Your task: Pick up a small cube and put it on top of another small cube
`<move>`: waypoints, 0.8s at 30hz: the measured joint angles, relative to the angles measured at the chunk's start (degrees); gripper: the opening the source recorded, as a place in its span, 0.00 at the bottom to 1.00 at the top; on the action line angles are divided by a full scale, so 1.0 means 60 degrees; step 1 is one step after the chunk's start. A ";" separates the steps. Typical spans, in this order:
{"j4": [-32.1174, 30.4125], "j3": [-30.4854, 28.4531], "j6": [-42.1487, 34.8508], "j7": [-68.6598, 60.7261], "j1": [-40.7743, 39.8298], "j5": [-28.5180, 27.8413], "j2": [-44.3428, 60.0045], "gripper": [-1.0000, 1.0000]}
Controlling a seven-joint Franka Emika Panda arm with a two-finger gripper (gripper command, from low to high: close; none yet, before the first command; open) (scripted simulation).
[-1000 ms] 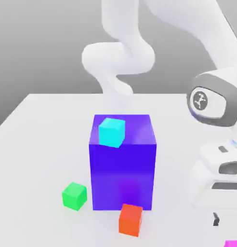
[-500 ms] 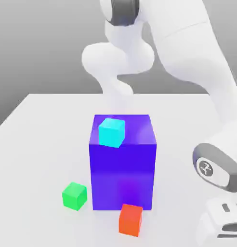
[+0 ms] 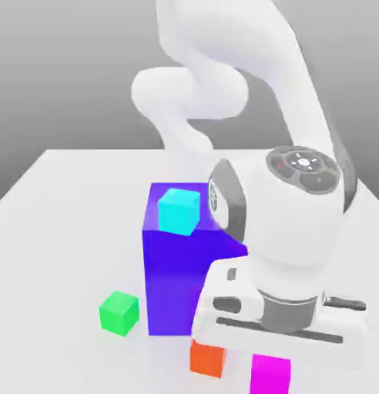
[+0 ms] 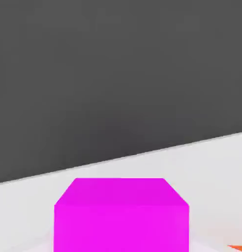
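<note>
White two-finger gripper [image 3: 269, 377]: clamped on small smooth magenta cube [image 4: 121, 226]
Small smooth green cube [image 3: 119, 313]: apart from hand

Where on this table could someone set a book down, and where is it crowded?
Bare table lies on the exterior view's left, beside the green cube and blue block. It is crowded around the orange-red cube and magenta cube.
</note>
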 joint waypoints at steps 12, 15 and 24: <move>-0.3009 -0.1441 0.0173 0.1812 -0.1808 0.1483 -0.2388 0.00; -0.3937 -0.1588 0.0425 0.3182 -0.2612 0.1622 -0.3103 0.00; -0.5150 -0.1272 0.1932 0.6183 -0.2998 0.1432 -0.3922 0.00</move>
